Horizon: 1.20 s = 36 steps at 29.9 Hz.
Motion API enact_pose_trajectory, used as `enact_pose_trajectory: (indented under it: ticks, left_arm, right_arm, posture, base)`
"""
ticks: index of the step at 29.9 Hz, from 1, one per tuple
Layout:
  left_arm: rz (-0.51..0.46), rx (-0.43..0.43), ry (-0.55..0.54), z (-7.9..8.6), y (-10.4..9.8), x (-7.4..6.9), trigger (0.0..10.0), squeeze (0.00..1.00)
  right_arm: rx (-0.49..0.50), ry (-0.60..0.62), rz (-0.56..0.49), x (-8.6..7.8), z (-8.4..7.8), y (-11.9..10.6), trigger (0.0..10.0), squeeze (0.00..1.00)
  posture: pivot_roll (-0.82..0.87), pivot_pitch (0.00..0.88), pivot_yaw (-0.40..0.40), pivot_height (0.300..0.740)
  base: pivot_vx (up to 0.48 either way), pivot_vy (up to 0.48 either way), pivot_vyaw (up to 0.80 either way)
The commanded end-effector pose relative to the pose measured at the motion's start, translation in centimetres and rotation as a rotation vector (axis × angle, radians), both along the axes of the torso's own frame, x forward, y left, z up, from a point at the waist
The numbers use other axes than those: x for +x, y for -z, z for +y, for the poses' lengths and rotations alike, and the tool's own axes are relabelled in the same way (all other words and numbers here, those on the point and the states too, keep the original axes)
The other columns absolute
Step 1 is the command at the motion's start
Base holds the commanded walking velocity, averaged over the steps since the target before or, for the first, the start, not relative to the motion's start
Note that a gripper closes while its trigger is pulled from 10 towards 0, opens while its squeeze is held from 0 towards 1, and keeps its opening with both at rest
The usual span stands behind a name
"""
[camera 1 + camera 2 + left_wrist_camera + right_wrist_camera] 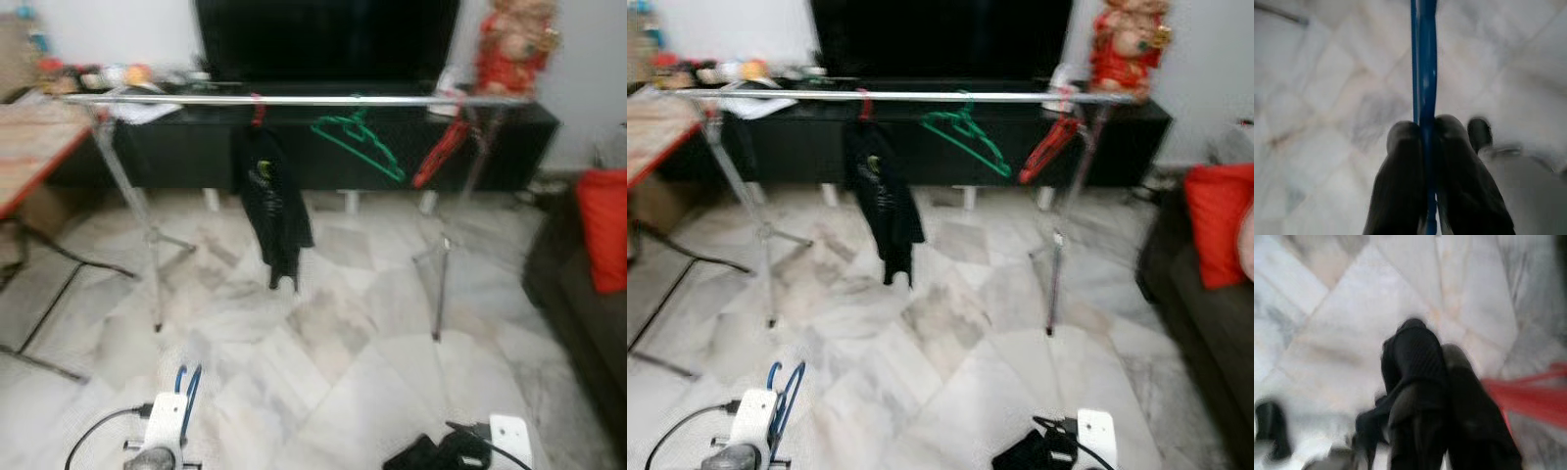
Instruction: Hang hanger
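Note:
A silver clothes rail (304, 100) spans the room ahead of me. On it hang a black garment (269, 201) on a red hook, an empty green hanger (358, 142) and a tilted red hanger (441, 152). Low at the left, my left gripper (1422, 128) is shut on a blue hanger (1423, 58), which also sticks up above my wrist (187, 384). My right gripper (1436, 357) hangs low at the right over the floor, its fingers (431, 455) closed on a black cloth. The right wrist view is blurred, with a red streak (1533, 399) beside the fingers.
Behind the rail stand a black TV console (509, 147), a dark screen (323, 39) and a red figurine (509, 44). A wooden table (29, 147) is on the left, a dark sofa with a red cushion (604, 225) on the right. Marble floor (323, 343) lies before the rail.

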<state>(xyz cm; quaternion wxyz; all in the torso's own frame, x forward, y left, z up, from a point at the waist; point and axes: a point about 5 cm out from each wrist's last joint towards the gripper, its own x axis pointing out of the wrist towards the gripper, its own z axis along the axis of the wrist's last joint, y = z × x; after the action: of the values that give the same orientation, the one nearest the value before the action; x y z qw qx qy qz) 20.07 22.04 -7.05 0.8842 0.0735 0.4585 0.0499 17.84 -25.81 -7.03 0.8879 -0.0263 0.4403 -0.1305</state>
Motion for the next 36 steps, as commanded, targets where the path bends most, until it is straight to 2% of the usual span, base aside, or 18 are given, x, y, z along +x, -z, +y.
enact_pose_trajectory:
  ticks: [1,7,36]
  left_arm:
    - [0.015,0.021,-0.004,0.59,-0.11,0.01,10.0,0.0]
    - [0.025,0.023,-0.01,0.63,-0.07,-0.06,10.0,0.0]
    - [0.02,0.015,-0.015,0.62,-0.11,0.02,10.0,0.0]
  right_arm:
    - [0.011,-0.005,0.0,0.04,0.35,0.09,10.0,0.0]
    - [0.012,-0.005,0.0,0.03,0.36,0.1,10.0,0.0]
    - [0.014,-0.014,-0.001,0.13,0.37,0.05,10.0,0.0]
  posture:
    - [-0.09,0.0,0.005,0.74]
    - [-0.09,0.009,0.006,0.74]
    - [-0.08,0.023,0.007,0.74]
  base:
    - [0.0,0.0,0.0]
    - [0.0,0.0,0.0]
    - [0.0,0.262,0.0]
